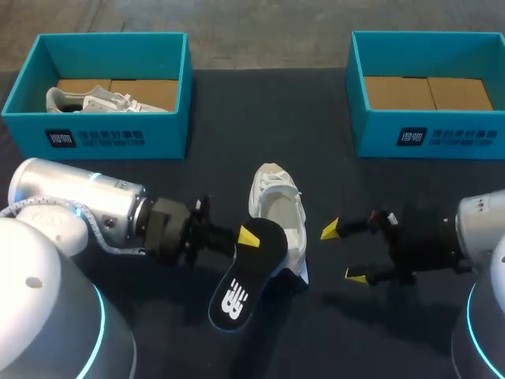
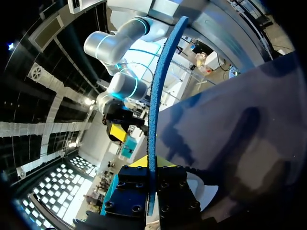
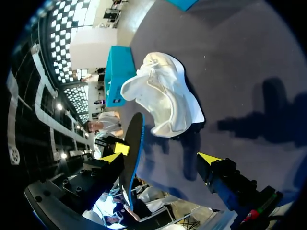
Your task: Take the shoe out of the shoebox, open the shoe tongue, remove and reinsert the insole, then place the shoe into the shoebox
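Now, right shoebox: we see no shoe inside; the return is still to do.
Shoe: out, lying on the table.
Insole: pulled out; reinsertion remains.
Left gripper: clamped on the insole.
Right gripper: fingers spread, holding nothing.

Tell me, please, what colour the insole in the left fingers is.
Black insole with a white mark, blue-edged; clearest in the head view.

Count rn: 2 teal boxes (left shoebox, right shoebox), 2 white shoes (boxed shoe, table shoe), 1 blk insole, 2 grippers (left gripper, right gripper)
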You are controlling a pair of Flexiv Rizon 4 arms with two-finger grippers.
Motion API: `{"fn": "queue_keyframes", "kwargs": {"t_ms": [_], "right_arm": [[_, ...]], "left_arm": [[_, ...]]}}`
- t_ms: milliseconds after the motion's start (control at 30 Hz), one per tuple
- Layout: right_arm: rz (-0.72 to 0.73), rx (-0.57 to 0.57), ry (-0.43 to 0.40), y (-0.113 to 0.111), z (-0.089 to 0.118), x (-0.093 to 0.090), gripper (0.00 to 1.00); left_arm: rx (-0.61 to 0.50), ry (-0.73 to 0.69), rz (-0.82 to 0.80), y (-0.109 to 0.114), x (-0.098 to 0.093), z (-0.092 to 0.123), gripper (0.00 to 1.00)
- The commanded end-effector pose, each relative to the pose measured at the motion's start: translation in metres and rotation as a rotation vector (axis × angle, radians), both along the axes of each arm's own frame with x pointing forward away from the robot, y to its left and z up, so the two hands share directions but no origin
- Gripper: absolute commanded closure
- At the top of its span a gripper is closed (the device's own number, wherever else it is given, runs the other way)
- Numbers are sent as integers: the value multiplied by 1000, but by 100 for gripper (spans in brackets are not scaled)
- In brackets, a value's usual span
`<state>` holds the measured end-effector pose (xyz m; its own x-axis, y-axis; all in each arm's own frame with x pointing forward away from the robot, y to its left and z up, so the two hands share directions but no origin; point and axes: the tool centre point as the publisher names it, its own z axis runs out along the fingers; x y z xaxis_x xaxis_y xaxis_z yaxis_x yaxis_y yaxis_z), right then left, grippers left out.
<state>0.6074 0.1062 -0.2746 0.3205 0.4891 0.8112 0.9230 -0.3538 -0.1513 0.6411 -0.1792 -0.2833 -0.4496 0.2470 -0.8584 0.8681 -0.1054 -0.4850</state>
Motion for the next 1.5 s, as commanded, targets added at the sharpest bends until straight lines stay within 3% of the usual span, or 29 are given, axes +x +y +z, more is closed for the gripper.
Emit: {"fn": "queue_keyframes", "kwargs": {"t_ms": [33, 733, 933, 1500], "right_arm": [[-9, 2, 11, 19, -18, 11, 0], [-45, 27, 44, 32, -36, 28, 0], [-54, 39, 35, 24, -36, 37, 0], [-63, 48, 19, 14, -28, 13, 0]], "left_arm": [[-20, 10, 5, -6, 1, -6, 100], [-76, -11, -9, -4, 3, -5, 100], [-76, -15, -10, -1, 3, -7, 100], [-80, -11, 13, -9, 12, -12, 100]]}}
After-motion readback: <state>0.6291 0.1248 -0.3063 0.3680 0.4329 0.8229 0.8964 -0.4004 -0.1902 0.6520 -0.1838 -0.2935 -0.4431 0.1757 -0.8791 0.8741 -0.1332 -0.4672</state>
